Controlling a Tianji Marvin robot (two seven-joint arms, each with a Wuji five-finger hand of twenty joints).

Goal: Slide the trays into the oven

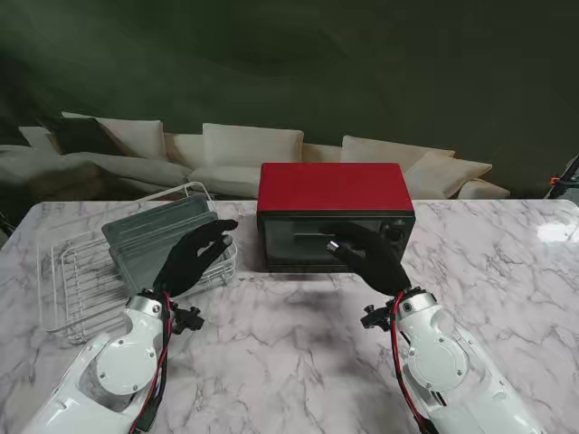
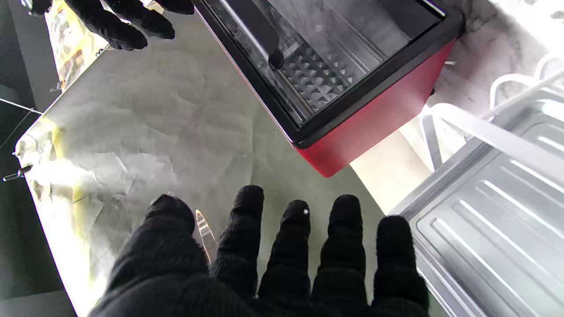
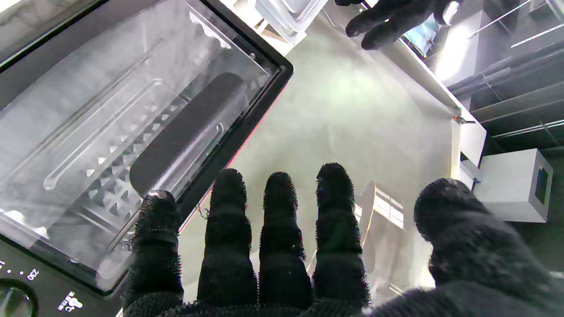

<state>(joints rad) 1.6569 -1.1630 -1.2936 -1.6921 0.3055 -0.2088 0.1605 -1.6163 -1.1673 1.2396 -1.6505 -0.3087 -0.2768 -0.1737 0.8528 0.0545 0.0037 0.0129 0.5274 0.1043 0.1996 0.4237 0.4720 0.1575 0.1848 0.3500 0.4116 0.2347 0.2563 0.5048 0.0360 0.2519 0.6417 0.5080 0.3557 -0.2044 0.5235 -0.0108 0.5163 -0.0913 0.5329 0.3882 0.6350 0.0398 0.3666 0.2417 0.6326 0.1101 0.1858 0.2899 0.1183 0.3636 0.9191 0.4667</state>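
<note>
Both of our hands hover open, holding nothing: left hand (image 1: 194, 256) beside the trays (image 1: 163, 237) in the wire rack (image 1: 68, 289) on the bench (image 1: 298, 316), right hand (image 1: 369, 256) before the shut red oven (image 1: 335, 215). Thin, stiff, slick metal; we judge the tray's rim the best hold.

White marble table (image 1: 298, 334), pale sofa with cushions (image 1: 253, 149) behind it, dark green wall (image 1: 362, 63)

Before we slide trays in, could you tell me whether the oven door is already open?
No, the oven door's glass front is closed flush, with the right hand near its handle.
</note>
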